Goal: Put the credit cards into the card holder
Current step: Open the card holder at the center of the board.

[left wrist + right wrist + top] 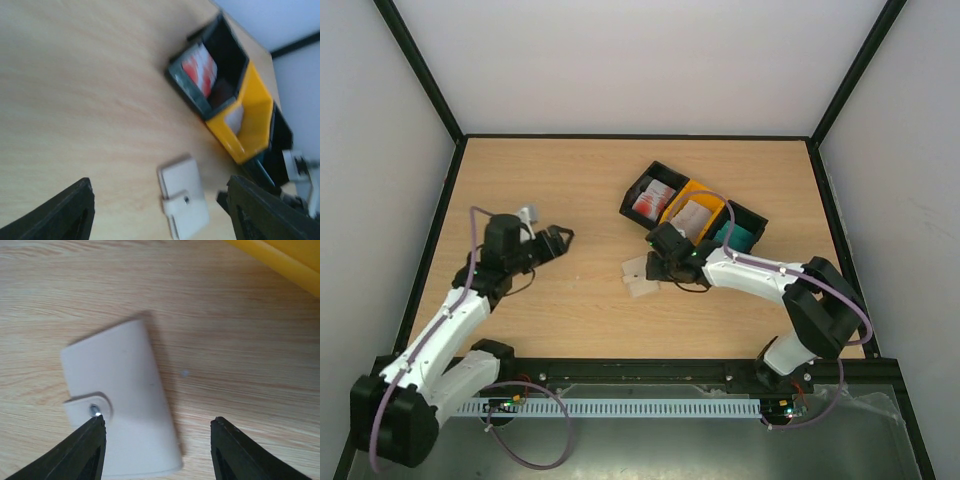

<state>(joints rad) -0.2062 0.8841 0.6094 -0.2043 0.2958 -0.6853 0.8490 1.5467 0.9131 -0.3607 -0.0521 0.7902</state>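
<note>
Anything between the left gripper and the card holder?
Nothing. Only bare tabletop separates the left gripper from the card holder, shown in the top external and left wrist views.

The card holder [125, 390] looks smooth and matt, its snap [94, 410] shiny metal; the table [240, 340] is wood-grained, the orange bin [252, 120] glossy plastic.

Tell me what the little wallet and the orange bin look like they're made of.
The card holder looks like matte, pale leather or faux leather: soft rounded corners and a strap with a shiny metal snap. The orange bin looks like moulded hard plastic: smooth, faintly glossy walls.
</note>
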